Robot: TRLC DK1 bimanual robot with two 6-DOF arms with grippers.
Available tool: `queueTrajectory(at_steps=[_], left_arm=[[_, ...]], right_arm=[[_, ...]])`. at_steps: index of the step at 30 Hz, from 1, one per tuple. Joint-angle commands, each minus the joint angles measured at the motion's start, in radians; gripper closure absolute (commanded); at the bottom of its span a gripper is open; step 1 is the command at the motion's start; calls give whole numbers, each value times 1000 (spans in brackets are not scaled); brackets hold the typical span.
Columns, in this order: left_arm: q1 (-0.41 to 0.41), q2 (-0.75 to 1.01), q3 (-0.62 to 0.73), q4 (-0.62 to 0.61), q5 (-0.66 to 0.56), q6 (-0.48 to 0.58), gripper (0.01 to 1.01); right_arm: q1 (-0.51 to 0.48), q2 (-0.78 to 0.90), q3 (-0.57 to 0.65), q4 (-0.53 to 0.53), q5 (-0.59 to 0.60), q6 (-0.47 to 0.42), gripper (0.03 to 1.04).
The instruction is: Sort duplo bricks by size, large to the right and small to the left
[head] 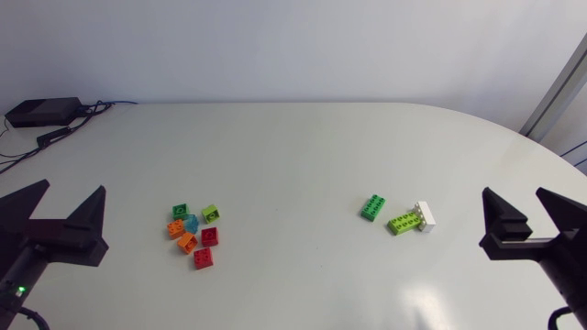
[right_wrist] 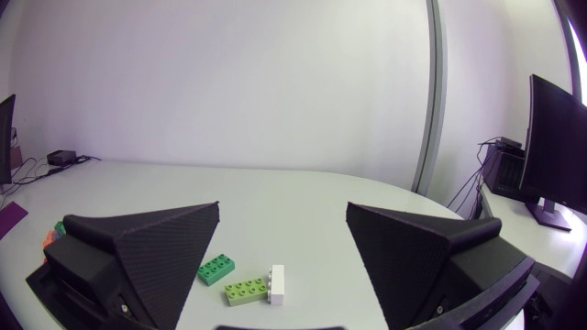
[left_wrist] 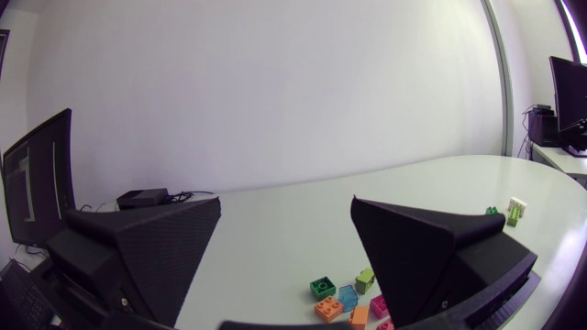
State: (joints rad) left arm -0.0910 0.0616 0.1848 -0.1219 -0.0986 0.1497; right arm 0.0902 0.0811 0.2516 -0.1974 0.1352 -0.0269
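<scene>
Since the small square plastic bricks [head: 192, 225] in green, blue, orange and red lie in a bunch at about 8 o'clock on the white rounded surface [head: 293, 147], and the three long bricks lie at about 4 o'clock, the sorting looks done to me. The dark green long brick [head: 372, 207] lies near the light green long brick [head: 404, 221], which touches the white long brick [head: 425, 216]. The left hand [head: 69, 197] at 9 o'clock and the right hand [head: 515, 203] at 3 o'clock are both wide open and hold nothing. The best thing now, I think, is to look once more for a brick on the wrong side and bump neither pile.
</scene>
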Motion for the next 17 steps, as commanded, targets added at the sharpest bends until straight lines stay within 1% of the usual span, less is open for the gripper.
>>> queueTrajectory(at_steps=[1, 13, 17], left_arm=[[20, -15, -46, 27, 22, -50, 44], [91, -62, -185, 122, 99, -150, 43], [91, -62, -185, 122, 99, -150, 44]], right_arm=[[-19, -19, -55, 40, -20, 5, 67], [-90, -81, -252, 197, -135, 27, 67], [-90, -81, -252, 197, -135, 27, 69]])
